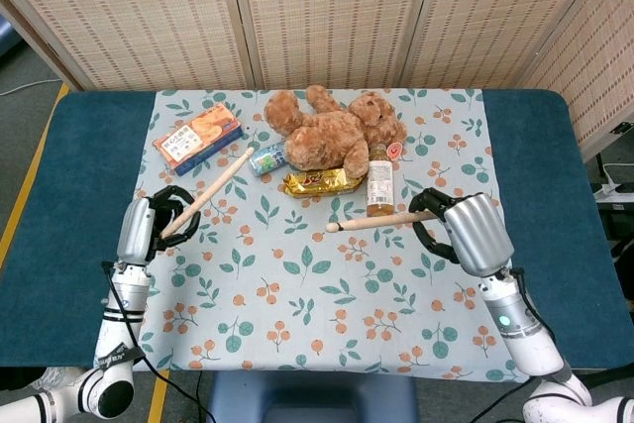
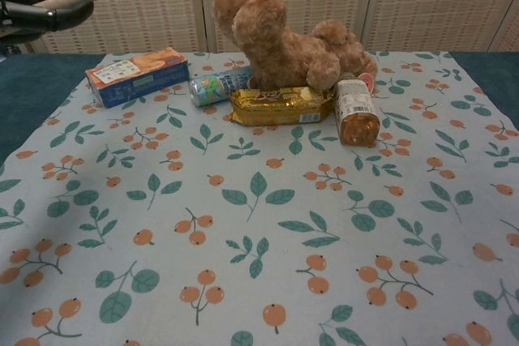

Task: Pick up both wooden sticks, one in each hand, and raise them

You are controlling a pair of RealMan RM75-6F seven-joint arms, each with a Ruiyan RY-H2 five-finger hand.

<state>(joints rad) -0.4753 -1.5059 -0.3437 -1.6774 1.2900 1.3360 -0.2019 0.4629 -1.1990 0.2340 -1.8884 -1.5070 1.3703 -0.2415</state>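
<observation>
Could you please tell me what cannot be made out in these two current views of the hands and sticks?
- Right hand: the chest view shows only dark fingers at its top edge; the right stick is out of that frame.
- Left stick: the chest view's top edge cuts off its tip.
- Left hand: its back hides the stick's butt end in the head view.
- Snack box print: too small to read.
</observation>
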